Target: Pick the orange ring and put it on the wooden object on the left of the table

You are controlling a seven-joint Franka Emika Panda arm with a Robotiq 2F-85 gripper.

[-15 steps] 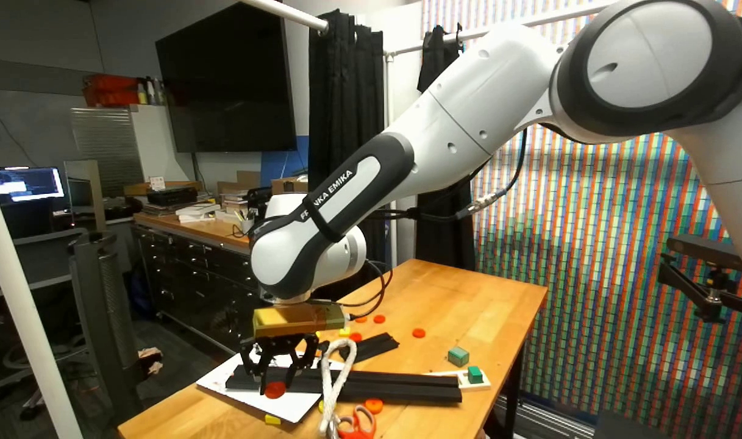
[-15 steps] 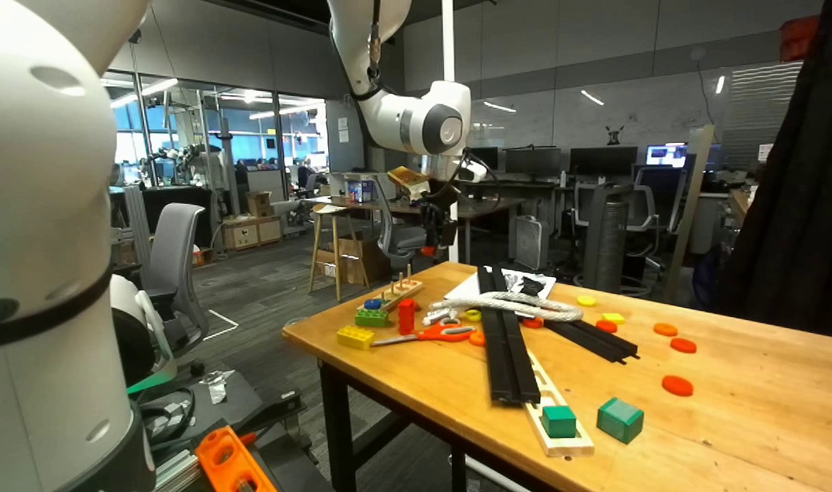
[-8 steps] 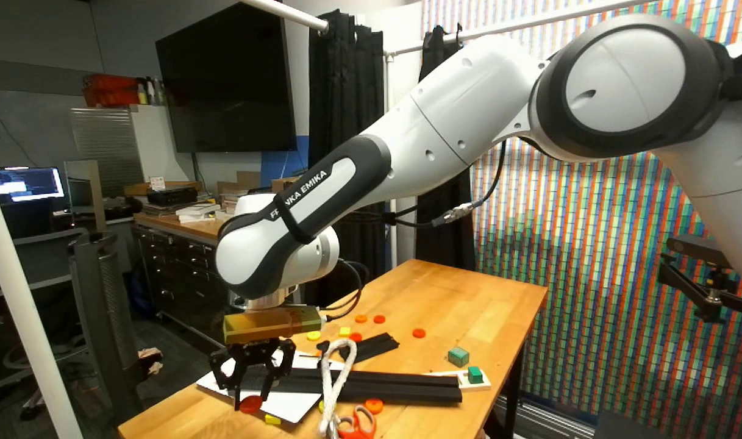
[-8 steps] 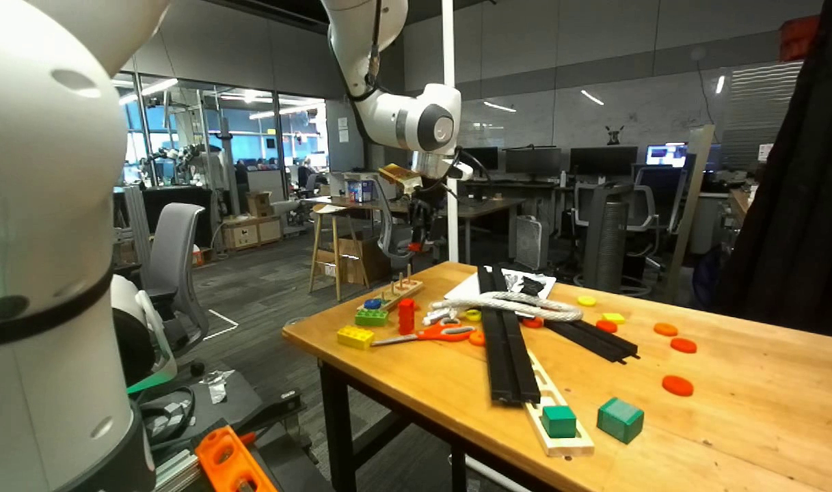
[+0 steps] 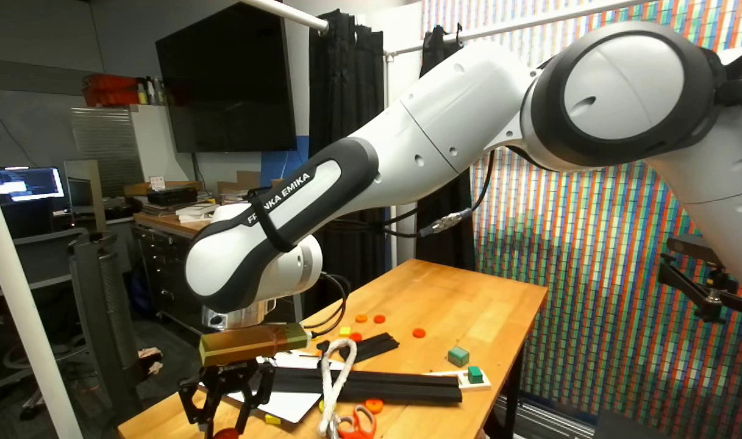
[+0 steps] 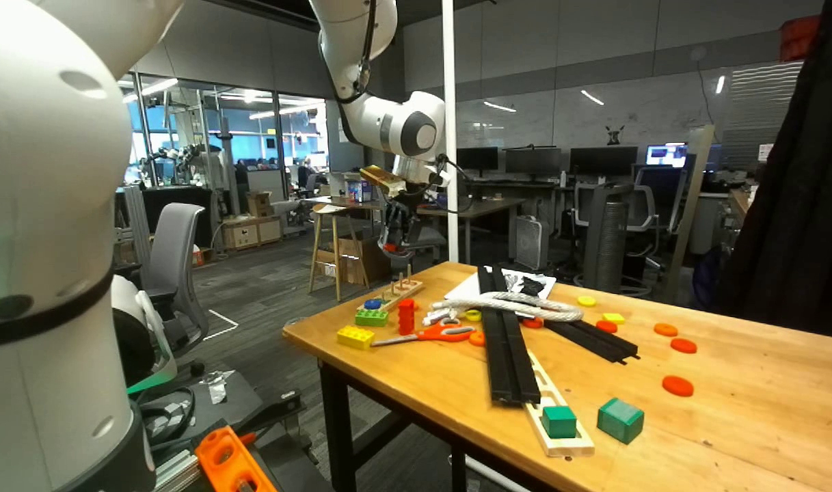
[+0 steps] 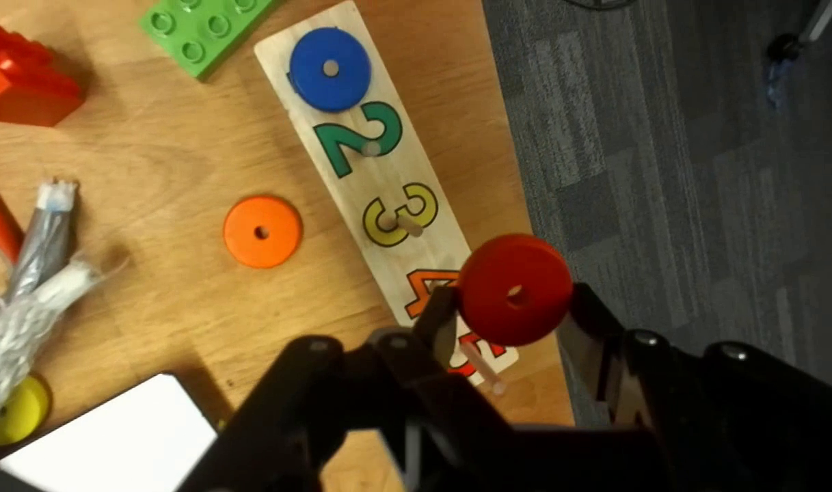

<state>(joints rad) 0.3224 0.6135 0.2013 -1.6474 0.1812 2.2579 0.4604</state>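
Note:
My gripper (image 7: 515, 304) is shut on a red-orange ring (image 7: 491, 301), gripping it by its sides at the fingertips. The ring is held in the air and also shows in both exterior views (image 5: 226, 433) (image 6: 390, 249). The wooden peg board (image 7: 347, 171) lies on the table below, with numbers and upright pegs; it also shows in an exterior view (image 6: 400, 292). A blue ring (image 7: 340, 92) sits on its end peg. In the wrist view the held ring overlaps the board's "4" and "5" end. Another orange ring (image 7: 241, 236) lies flat beside the board.
The table edge drops to the floor (image 7: 634, 205) just beside the board. A green brick (image 7: 204, 34), red brick (image 6: 406, 317), yellow brick (image 6: 355, 337) and scissors (image 6: 443, 333) lie near the board. White rope (image 6: 511, 301) crosses black tracks (image 6: 508, 348).
The arm has moved left and the gripper lower in an exterior view, still holding the ring. It has moved from above the white sheet's side toward the peg board. Table objects have not moved.

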